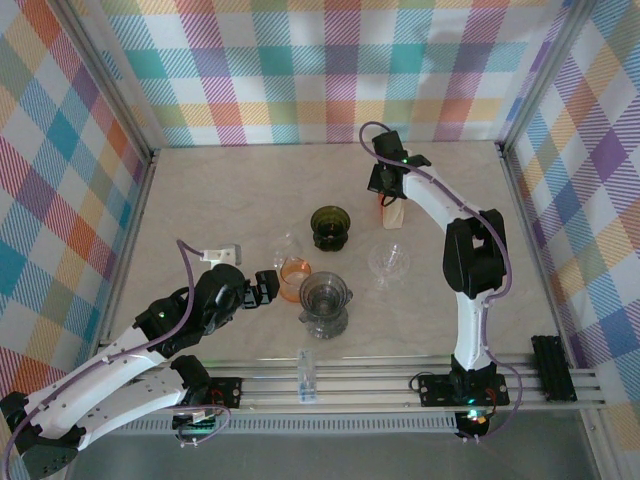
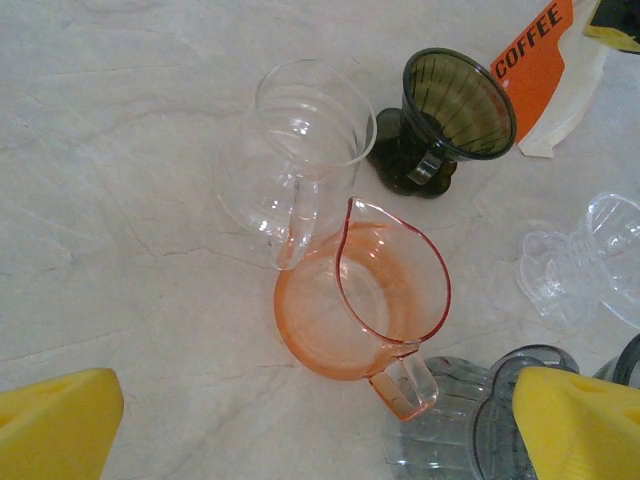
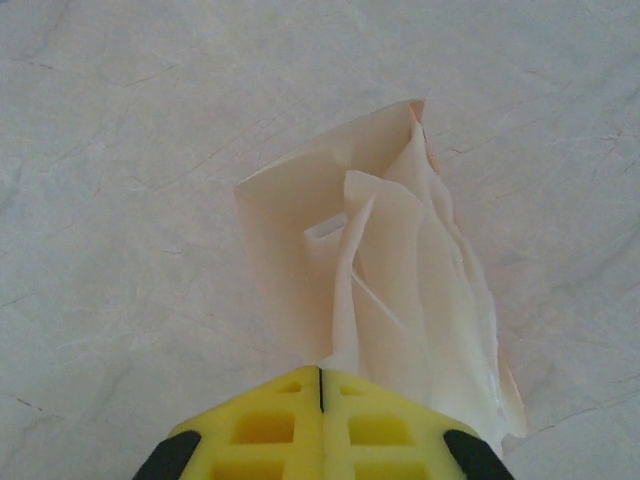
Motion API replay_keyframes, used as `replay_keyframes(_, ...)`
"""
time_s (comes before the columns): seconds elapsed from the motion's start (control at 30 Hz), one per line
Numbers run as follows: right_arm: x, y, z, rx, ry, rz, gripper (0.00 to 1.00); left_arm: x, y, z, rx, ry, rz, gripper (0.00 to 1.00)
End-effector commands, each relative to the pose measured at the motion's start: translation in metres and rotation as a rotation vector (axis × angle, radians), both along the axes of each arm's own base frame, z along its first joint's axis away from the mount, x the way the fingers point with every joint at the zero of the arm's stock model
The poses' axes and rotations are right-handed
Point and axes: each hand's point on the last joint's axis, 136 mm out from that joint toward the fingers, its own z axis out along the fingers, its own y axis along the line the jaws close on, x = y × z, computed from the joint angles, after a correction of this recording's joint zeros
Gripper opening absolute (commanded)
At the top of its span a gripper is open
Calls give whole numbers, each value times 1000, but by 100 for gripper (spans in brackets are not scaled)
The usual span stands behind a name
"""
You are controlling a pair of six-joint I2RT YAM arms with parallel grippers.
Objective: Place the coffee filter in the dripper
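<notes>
Right hand [image 3: 320, 398]: fingers closed flush, pinching the near end of a white filter [image 3: 410, 270], which stands partly out of its pack [image 3: 278, 235]. The pack stands upright on the table [image 1: 230, 190]. In the right wrist view the filter's long axis runs away from the fingers toward 12–1 o'clock, its folds fanned and loose. In the top view this hand sits slightly right of centre, with the pack just on its 6 o'clock side. The task does not say which dripper is meant. The dark dripper [image 1: 329, 225] is nearest, at about 8 o'clock from the right hand, upright, mouth up, with bare table between. The clear dripper [image 1: 388, 262] is at 6 o'clock, just past the pack's near end. The grey dripper [image 1: 325, 300] and orange jug [image 1: 295, 275] lie further toward 7 o'clock, crowded together with a glass jug [image 2: 300, 130]. Left hand [image 1: 265, 287]: jaws wide open, holding nothing, hovering next to the orange jug, well apart from the filter; the right arm is clearly the nearer one. Room: the back wall [image 1: 330, 70] is close at 12 o'clock, so the lift needs to go up and back toward 6–8 o'clock. Risk, by my judgement: more than one sheet, or the pack itself, may come up with the filter.
</notes>
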Motion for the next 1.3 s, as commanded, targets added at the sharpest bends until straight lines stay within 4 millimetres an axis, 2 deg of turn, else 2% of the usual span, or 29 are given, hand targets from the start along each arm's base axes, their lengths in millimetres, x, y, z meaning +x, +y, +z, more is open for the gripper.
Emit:
replay_keyframes(0.0, 2, 4, 15, 7, -27, 27, 0, 0, 6, -5, 13, 3, 17, 100)
replay_keyframes(0.17, -2, 7, 41, 33, -91, 67, 0, 0, 7, -4, 5, 2, 24, 100)
replay_keyframes(0.53, -29, 11, 76, 79, -144, 128, 0, -1, 8, -4, -17, 12, 37, 100)
replay_keyframes(0.77, -59, 13, 122, 119, -228, 177, 0, -2, 6, 3, -40, 17, 33, 100)
replay_keyframes(0.97, -104, 20, 157, 172, -283, 248, 0, -3, 8, 12, -71, 10, 49, 100)
replay_keyframes(1.07, -139, 26, 169, 199, -287, 313, 0, -6, 10, 14, -86, 13, 55, 100)
replay_keyframes(1.27, -227, 45, 175, 283, -241, 507, 0, -15, 8, 11, -91, 71, 29, 100)
